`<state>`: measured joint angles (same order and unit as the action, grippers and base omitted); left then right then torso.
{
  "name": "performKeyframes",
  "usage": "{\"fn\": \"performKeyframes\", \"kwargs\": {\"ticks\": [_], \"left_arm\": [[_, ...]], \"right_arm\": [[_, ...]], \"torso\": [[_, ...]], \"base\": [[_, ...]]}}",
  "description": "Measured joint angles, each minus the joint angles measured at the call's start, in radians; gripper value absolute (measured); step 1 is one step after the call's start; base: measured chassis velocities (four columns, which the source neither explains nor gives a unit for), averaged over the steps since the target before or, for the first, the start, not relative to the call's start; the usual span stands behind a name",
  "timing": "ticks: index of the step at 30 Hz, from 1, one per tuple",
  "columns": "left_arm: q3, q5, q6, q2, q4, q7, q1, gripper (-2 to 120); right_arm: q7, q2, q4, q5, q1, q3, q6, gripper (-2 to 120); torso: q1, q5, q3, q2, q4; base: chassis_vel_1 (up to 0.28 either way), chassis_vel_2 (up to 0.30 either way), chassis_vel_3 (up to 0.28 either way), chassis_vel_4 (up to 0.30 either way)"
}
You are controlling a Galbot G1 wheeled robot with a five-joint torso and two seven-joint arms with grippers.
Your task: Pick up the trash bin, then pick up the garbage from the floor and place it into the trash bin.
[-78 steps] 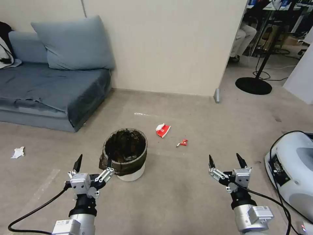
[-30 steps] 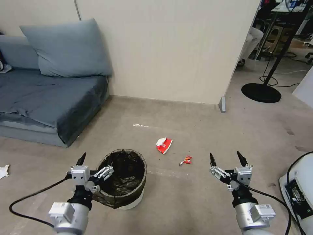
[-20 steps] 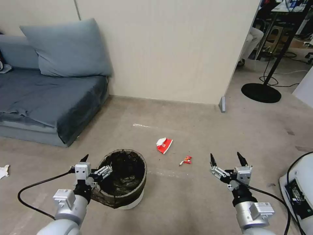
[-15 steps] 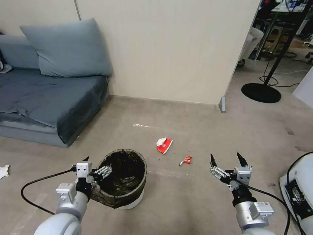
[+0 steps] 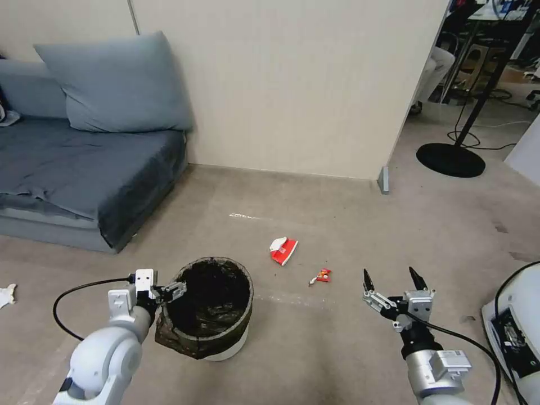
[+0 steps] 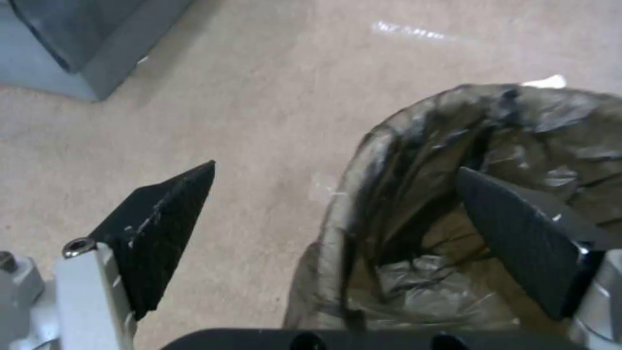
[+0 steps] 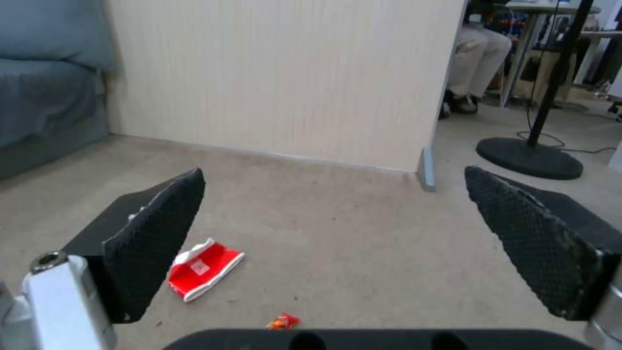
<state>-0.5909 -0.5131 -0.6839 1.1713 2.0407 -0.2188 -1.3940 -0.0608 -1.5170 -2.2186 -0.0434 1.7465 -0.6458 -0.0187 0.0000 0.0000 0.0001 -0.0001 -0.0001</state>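
Trash bin (image 5: 209, 306), no legible label

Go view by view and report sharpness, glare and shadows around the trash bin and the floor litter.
Head view: even, soft light, trash bin and red carton crisp, faint shadows, straight edges bow near the frame borders. Left wrist view: soft overall, close fingers blurred, dull sheen on the bag liner. Right wrist view: carton fairly clear, small wrapper smeared.

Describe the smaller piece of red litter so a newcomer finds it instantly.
Start at the trash bin with its dark liner. On the bare floor between it and the right pincer lie two red scraps. The red carton is bigger; the small wrapper is tiny, crumpled, with yellow specks.
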Motion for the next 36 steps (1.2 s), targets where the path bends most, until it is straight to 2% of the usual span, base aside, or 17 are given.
{"fn": "performKeyframes", "kwargs": {"ticks": [13,20,36], "left_arm": [[0.002,-0.018,-0.052,-0.006,-0.048,-0.031,0.026,100],[0.021,0.001,-0.056,-0.003,-0.071,-0.032,0.039,100],[0.06,0.047,-0.054,0.005,-0.121,0.021,0.044,100]], "right_arm": [[0.0,-0.014,0.004,0.008,0.001,0.0,-0.004,100],[0.0,-0.014,0.0,0.01,0.004,0.0,-0.007,100],[-0.007,-0.022,0.024,0.023,-0.002,0.016,-0.014,100]], "torso": [[0.0,0.0,0.0,0.0,0.0001],[0.0,0.0,0.0,0.0,0.0001],[0.0,0.0,0.0,0.0,0.0001]], "base": [[0.0,0.0,0.0,0.0],[0.0,0.0,0.0,0.0],[0.0,0.0,0.0,0.0]]}}
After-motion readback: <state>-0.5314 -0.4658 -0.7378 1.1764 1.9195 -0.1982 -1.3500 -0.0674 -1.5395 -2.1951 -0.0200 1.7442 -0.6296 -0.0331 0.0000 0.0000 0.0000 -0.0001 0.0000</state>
